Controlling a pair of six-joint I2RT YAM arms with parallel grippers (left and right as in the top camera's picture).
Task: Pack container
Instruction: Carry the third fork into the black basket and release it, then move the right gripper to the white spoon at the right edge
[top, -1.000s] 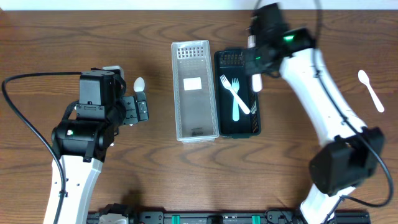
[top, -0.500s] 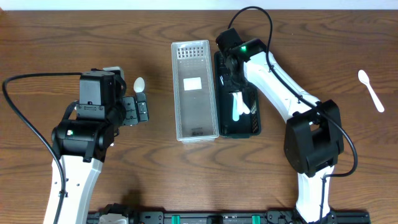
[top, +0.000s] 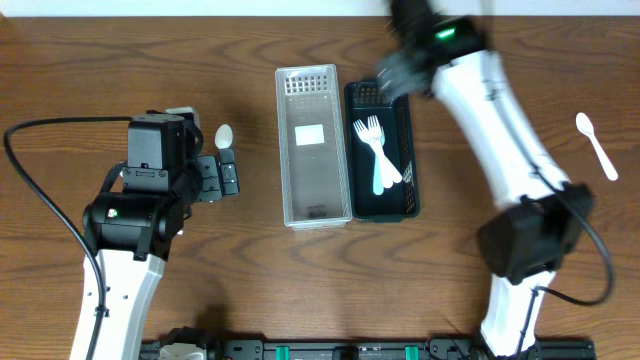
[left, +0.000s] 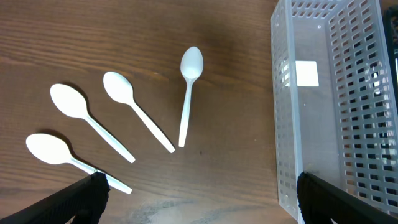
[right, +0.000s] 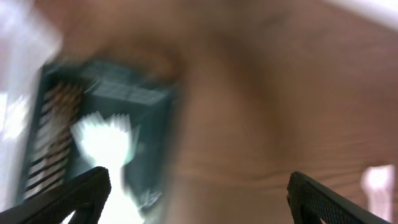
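A black basket (top: 406, 195) right of centre holds white forks (top: 376, 150). Beside it on the left stands a clear white basket (top: 312, 190), also seen in the left wrist view (left: 323, 112), with only a label inside. Several white spoons (left: 186, 93) lie on the wood left of it. My left gripper (left: 202, 199) hangs open over the spoons, left of the clear basket. The right gripper (top: 398, 68) is blurred with motion above the black basket's far end. In the right wrist view it (right: 199, 193) is open and empty, with the forks (right: 102, 143) at lower left.
One more white spoon (top: 597, 143) lies alone at the far right of the wooden table (top: 250, 270). A black cable (top: 40, 190) loops by the left arm. The table's far edge runs along the top of the overhead view.
The right gripper reached into the black basket, opened and left a fork there, then pulled up and back. The left arm stayed still.
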